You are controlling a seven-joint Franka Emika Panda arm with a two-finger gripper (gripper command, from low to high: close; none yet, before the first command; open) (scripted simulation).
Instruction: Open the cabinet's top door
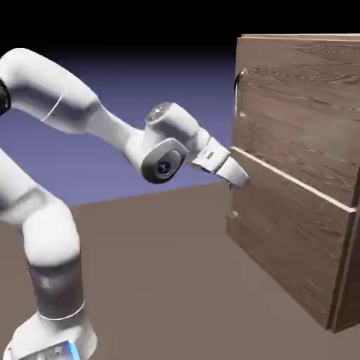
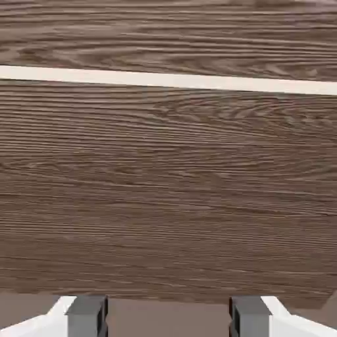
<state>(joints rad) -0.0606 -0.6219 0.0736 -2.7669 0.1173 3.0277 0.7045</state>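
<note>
I hold the pincer point(image 2: 169, 318) spread and ungrasping, below the pale seam point(image 1: 292, 178), probably as an approach pose. The top door point(image 1: 302, 105) sits closed above the seam; its handle point(image 1: 238, 93) awaits engagement.

The smooth white arm point(image 1: 112, 133) has rounded segments, dark round joint caps point(image 1: 164, 167), thin seam lines and a glowing blue strip point(image 1: 73, 351) on its base point(image 1: 53, 339).
</note>
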